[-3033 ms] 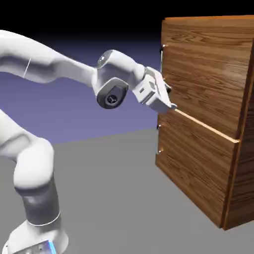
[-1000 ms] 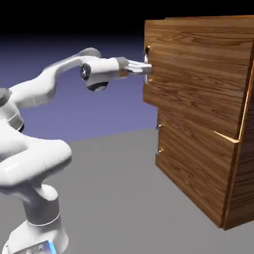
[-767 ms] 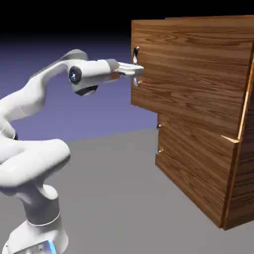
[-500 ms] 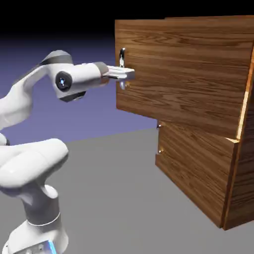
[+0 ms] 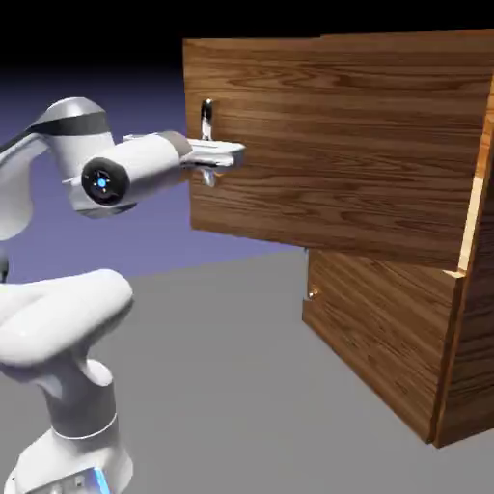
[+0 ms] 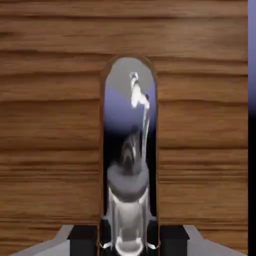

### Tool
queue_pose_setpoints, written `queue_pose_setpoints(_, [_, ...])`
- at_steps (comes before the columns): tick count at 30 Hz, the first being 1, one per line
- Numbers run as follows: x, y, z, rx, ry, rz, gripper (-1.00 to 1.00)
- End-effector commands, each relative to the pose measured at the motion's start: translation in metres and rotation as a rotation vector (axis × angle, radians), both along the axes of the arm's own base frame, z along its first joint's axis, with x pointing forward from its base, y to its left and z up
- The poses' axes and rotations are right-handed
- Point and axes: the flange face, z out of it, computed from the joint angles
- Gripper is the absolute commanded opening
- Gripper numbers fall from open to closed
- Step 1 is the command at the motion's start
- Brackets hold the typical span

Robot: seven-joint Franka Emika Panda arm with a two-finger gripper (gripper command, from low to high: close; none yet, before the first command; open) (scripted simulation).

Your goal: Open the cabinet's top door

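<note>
A big brown cabinet (image 5: 463,318) is seen on the grey counter (image 5: 241,386), toward the right side in the exterior view. Nothing else is seen lying on the counter near it. A lower door (image 5: 376,338) with a small knob (image 5: 312,292) is seen under the top one, and it is shut flat against the cabinet. The space between the white arm (image 5: 68,318) and the cabinet is not blocked by anything.

The top door (image 5: 338,145) is swung out from the cabinet, so its free edge is well to the left of the lower door's edge. Its right edge is joined to the cabinet by the orange strip. A thin silver handle (image 5: 205,121) is stood upright near the door's left edge.

The end effector (image 5: 214,154) is held level and is pointed at the door from the left. It is placed right at the handle, about at the middle of the bar. In the hand view, the shiny handle (image 6: 129,165) is seen between the two grey fingers (image 6: 80,235) at the bottom edge, with the door's wood (image 6: 50,125) filling the rest. The end effector is clenched on the handle, with a finger pressed at each side of the bar.
</note>
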Motion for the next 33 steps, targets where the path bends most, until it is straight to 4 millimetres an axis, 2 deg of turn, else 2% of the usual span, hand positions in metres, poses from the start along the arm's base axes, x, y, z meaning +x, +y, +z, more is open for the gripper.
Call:
queue_pose_setpoints(1, [-0.003, -0.006, 0.000, 0.000, 0.000, 0.016, -1.00])
queue_pose_setpoints(7, [-0.022, -0.048, 0.000, 0.000, 0.000, 0.111, -1.00])
queue_pose_setpoints(18, [-0.049, -0.136, 0.000, 0.000, 0.000, 0.305, -1.00])
queue_pose_setpoints(26, [-0.057, -0.208, 0.000, 0.000, 0.000, 0.455, -1.00])
queue_pose_setpoints(33, [-0.055, -0.274, 0.000, 0.000, 0.000, 0.594, -1.00])
